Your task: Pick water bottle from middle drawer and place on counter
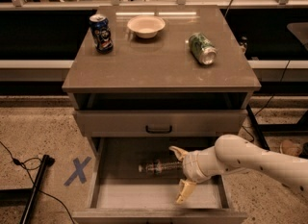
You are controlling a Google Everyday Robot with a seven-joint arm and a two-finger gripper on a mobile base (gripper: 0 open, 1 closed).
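The water bottle lies on its side on the grey floor of the open middle drawer, its white cap pointing left. My gripper is inside the drawer at the bottle's right end. Its fingers are open: one fingertip is behind the bottle and the other in front of it. The bottle's right end is hidden behind my wrist. The counter is the glossy grey-brown top of the cabinet above.
On the counter stand a blue Pepsi can at the back left and a white bowl at the back middle; a green soda can lies on the right. A closed drawer front with a black handle sits above the open drawer. A blue X marks the floor at left.
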